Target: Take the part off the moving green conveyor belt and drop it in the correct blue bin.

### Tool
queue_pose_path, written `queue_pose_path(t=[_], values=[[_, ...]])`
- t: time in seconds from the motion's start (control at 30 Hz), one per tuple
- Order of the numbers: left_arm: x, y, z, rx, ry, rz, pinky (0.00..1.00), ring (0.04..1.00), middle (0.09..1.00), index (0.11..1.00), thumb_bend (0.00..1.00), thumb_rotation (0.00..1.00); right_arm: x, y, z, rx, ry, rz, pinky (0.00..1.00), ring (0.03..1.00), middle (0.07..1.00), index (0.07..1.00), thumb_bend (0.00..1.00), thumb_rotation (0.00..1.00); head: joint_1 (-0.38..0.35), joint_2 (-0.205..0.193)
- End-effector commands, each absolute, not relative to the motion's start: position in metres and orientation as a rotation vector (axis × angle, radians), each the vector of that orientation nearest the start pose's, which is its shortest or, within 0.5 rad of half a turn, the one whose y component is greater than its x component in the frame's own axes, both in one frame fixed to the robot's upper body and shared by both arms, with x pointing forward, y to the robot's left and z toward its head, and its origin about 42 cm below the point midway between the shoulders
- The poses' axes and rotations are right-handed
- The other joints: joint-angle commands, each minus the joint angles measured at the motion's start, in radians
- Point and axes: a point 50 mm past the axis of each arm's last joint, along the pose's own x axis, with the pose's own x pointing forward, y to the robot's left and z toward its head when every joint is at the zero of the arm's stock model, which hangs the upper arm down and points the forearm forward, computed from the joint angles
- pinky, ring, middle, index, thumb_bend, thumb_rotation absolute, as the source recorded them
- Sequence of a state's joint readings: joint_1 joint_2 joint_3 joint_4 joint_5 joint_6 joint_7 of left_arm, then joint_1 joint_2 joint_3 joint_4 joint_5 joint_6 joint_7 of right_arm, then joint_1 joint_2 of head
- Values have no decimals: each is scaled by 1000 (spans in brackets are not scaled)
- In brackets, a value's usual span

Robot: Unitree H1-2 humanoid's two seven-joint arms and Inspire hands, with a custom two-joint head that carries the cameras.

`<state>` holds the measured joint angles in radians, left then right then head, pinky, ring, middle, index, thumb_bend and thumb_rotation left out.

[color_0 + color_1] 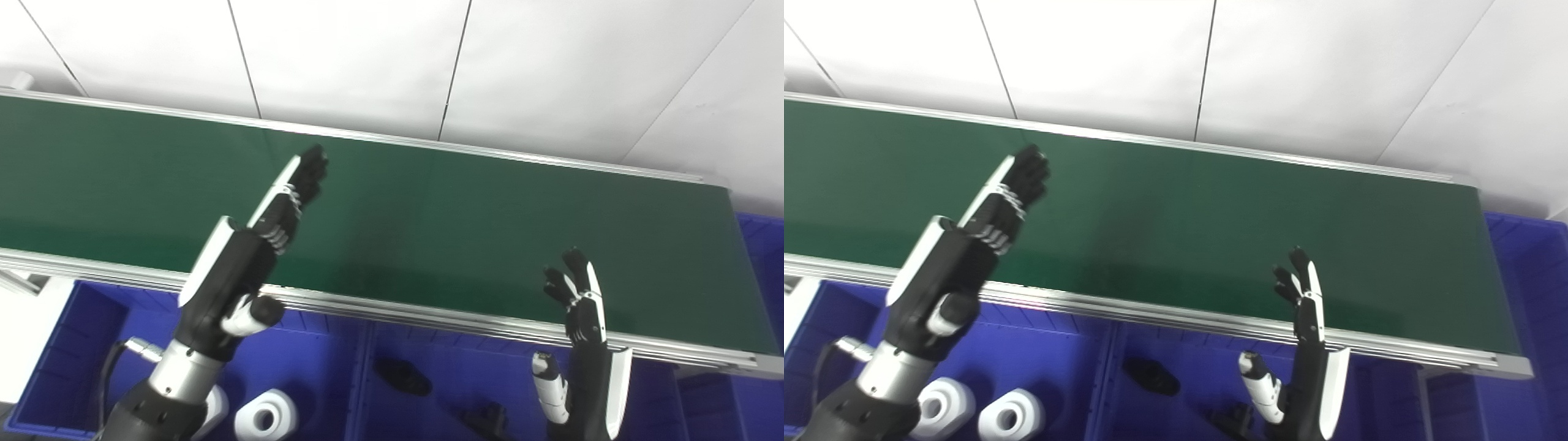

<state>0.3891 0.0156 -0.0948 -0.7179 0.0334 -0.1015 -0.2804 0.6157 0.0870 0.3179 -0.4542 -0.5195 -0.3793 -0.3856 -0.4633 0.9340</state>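
Note:
The green conveyor belt [465, 220] runs across the view and I see no part on it. My left hand [263, 239] is open and empty, raised with its fingers stretched over the belt's middle left; it also shows in the right eye view [968, 239]. My right hand [585, 343] is open and empty, held upright at the belt's near rail on the right. Blue bins sit below the rail: the left bin [79, 343] holds white ring-shaped parts [266, 416], and the middle bin [453, 361] holds dark parts [402, 375].
The belt's aluminium near rail [429, 315] separates the belt from the bins. Another blue bin [765, 245] stands past the belt's right end. A white panelled wall [367, 61] lies behind the belt.

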Motion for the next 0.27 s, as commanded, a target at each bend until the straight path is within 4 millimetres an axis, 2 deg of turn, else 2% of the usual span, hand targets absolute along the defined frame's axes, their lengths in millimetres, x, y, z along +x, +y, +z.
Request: queue_pose_path(t=[0.0,0.1,0.23], values=[[142,192,223,81,-529,-236,1000,1000,1000,1000,1000,953,93,-111,188,-39,-426,-283,758,821,901,926,792,1000,6,18],[144,189,221,57,-541,-203,1000,1000,1000,1000,964,898,93,-112,193,-40,-434,-272,754,814,891,918,805,1000,12,27],[139,189,220,52,-507,-172,1000,1000,1000,1000,997,896,95,-110,188,-49,-422,-251,764,818,896,928,807,1000,-6,31]])
